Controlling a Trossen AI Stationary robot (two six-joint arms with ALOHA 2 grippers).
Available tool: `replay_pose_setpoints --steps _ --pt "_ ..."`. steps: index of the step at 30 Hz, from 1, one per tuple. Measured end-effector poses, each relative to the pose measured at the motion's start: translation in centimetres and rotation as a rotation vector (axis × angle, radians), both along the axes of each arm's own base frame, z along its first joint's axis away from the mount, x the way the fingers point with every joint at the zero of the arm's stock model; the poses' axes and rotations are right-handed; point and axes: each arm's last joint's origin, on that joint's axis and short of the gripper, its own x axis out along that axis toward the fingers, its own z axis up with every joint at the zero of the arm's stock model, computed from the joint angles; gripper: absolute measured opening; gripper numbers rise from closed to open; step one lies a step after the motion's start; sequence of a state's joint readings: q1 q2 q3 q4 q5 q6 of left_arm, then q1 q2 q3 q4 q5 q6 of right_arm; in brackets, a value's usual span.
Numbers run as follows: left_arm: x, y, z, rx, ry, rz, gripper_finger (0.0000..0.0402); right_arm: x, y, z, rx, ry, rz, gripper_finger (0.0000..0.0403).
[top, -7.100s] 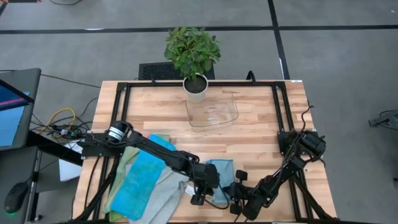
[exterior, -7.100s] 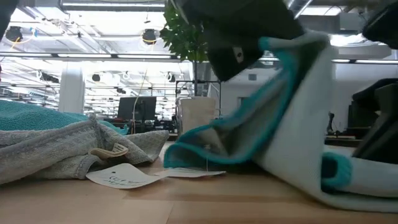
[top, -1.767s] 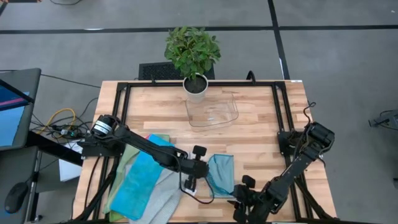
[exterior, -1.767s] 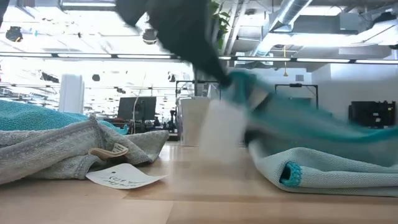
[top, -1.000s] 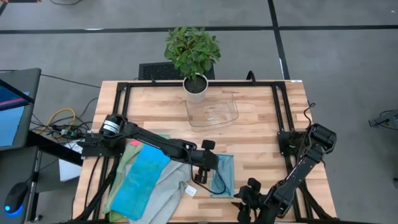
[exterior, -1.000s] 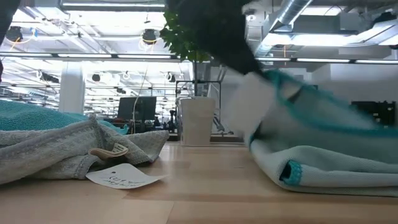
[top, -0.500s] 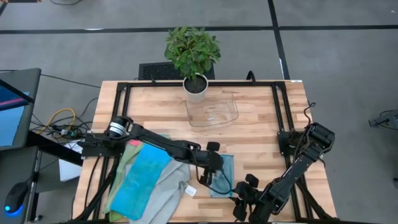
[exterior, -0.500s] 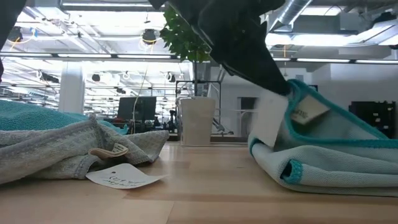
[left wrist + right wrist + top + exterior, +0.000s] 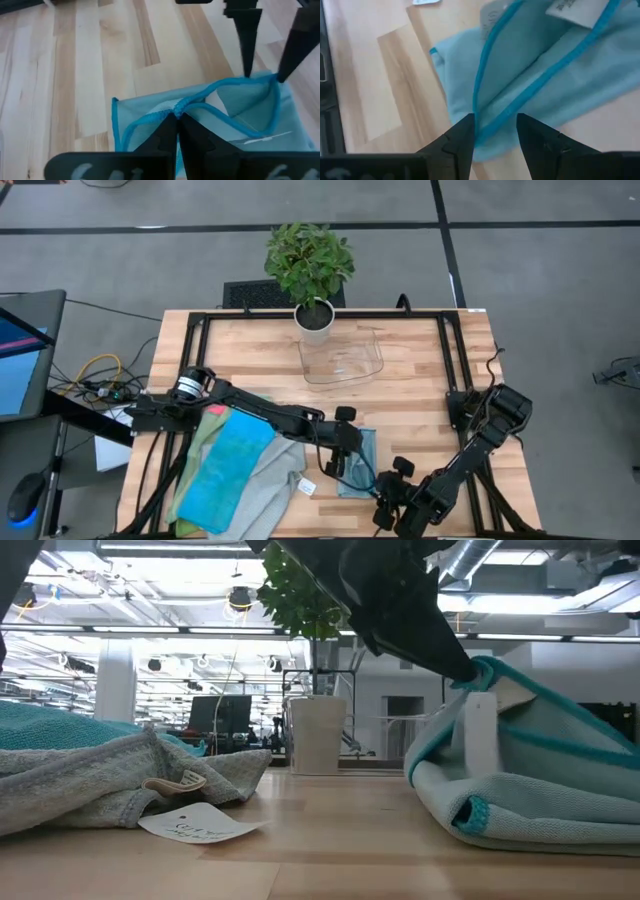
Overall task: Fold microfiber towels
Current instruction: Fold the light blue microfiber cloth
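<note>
The fold of one cloth is under way, and most of the job looks undone. The light blue towel with teal edging [image 9: 358, 463] lies near the front edge of the bench [image 9: 420, 395], between the two arms, doubled over on itself but still loose and puffed up in the low view. The left gripper [image 9: 176, 116] has its jaws closed on a pinch of the teal hem, holding that edge lifted above the rest of the cloth. The right gripper [image 9: 494, 131] hovers just over the near side of the same towel with its jaws parted, one finger on either side of the teal edging, not clamped on anything that I can see.

To the left sits a heap of unfolded towels: a bright blue towel [image 9: 226, 468] on top, a plain grey towel [image 9: 268, 492] beside it, and green cloth [image 9: 207, 428] peeking out beneath. The clear plastic tray [image 9: 343, 361] near the potted plant [image 9: 310, 270] holds nothing. So I judge one towel partly folded, none finished, and the pile untouched.
</note>
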State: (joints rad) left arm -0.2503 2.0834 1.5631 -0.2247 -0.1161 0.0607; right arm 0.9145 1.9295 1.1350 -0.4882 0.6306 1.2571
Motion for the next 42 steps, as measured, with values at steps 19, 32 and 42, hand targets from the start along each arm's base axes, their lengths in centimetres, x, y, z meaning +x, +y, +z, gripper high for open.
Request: replay_pose_setpoints --steps 19,32,42 --pt "0.1 0.1 0.1 -0.017 -0.013 0.019 0.0002 -0.4 0.5 -0.1 0.021 0.009 0.029 0.0169" --pt "0.6 0.1 -1.6 -0.017 -0.003 0.047 0.0002 -1.2 0.7 3.1 0.065 -0.040 0.085 0.0165" --pt "1.2 0.6 -1.3 -0.025 -0.034 0.068 0.0002 0.5 -0.5 2.0 -0.040 -0.011 0.111 0.0164"
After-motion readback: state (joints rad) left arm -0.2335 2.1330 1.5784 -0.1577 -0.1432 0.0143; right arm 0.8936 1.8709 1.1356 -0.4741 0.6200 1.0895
